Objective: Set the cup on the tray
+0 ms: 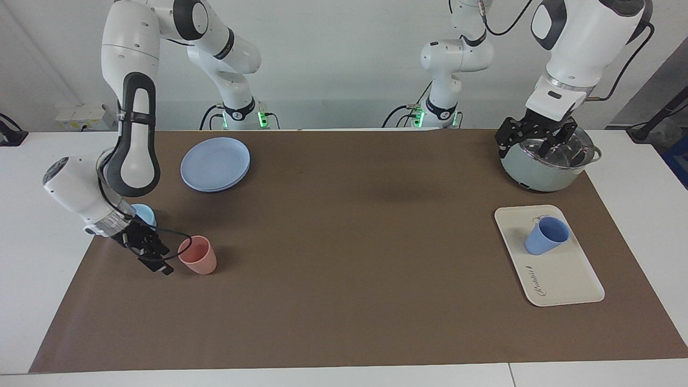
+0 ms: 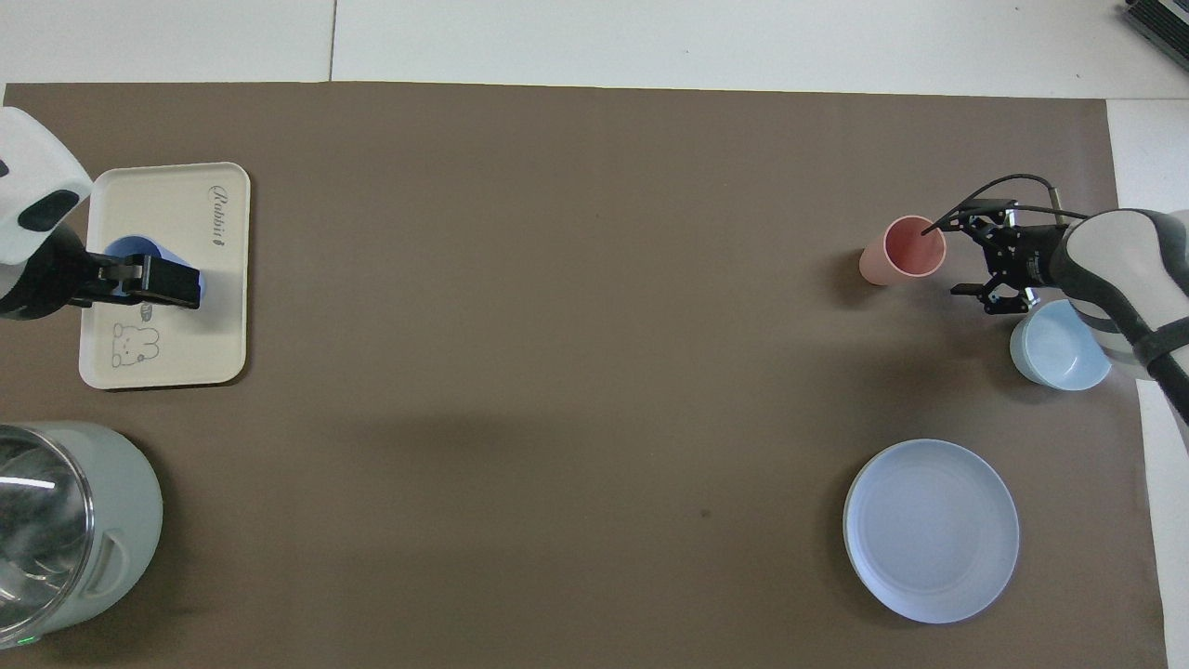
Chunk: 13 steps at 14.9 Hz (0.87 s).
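The periwinkle-blue cup [image 1: 547,235] stands upright on the cream tray [image 1: 564,279], toward the left arm's end of the table. In the overhead view the cup [image 2: 125,249] is mostly covered by my left gripper [image 2: 153,282]. In the facing view my left gripper [image 1: 535,142] is open, empty and raised well above the tray, apart from the cup. My right gripper [image 1: 153,252] is low over the mat beside the pink cup [image 1: 198,255], open and empty. It also shows in the overhead view [image 2: 986,265].
A grey-green pot [image 1: 543,172] with a glass lid stands nearer to the robots than the tray. A round blue plate [image 1: 215,164] and a light-blue bowl [image 1: 145,214] lie toward the right arm's end. A brown mat [image 1: 349,242] covers the table.
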Each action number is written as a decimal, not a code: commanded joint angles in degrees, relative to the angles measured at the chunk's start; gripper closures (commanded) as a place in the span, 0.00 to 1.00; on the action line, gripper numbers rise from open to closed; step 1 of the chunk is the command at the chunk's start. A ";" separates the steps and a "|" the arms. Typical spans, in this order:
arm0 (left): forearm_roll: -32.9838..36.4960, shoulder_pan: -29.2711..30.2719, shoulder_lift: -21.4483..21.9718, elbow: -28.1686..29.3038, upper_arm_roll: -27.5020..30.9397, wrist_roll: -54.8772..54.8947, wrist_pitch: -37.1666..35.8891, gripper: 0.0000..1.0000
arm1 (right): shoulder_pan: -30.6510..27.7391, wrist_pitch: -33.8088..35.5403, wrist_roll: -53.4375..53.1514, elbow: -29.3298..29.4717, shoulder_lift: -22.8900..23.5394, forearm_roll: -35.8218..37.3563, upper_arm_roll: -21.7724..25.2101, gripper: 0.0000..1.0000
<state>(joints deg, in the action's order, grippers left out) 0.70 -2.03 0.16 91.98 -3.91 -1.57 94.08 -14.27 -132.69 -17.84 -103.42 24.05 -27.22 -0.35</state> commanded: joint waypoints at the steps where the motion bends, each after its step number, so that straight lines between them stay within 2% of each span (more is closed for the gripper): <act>1: 0.70 0.71 -2.45 -3.66 -0.31 1.04 -2.76 0.00 | 0.64 1.46 4.56 -1.35 -4.61 9.00 -0.08 0.01; 5: 0.70 1.24 -1.49 -3.31 -0.31 1.22 -4.61 0.00 | 3.01 10.41 12.45 -1.26 -9.80 18.42 -0.35 0.01; 7: 0.70 0.98 0.35 0.37 -0.40 0.69 -4.43 0.00 | 4.24 13.32 15.89 -1.26 -12.61 20.10 -0.44 0.01; 10: 0.70 1.32 0.80 1.01 -0.31 0.69 -4.35 0.00 | 6.87 21.21 23.00 -1.26 -18.23 20.54 -0.70 0.01; 13: 0.70 2.12 0.80 1.01 -0.31 0.69 -4.43 0.00 | 9.43 26.06 26.26 -1.17 -22.63 21.68 -0.87 0.00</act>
<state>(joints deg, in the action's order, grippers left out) 0.70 -0.96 -0.66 91.32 -3.92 -1.29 89.83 -5.62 -108.95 4.97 -103.36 4.91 -7.53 -0.92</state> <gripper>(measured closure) 0.000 0.004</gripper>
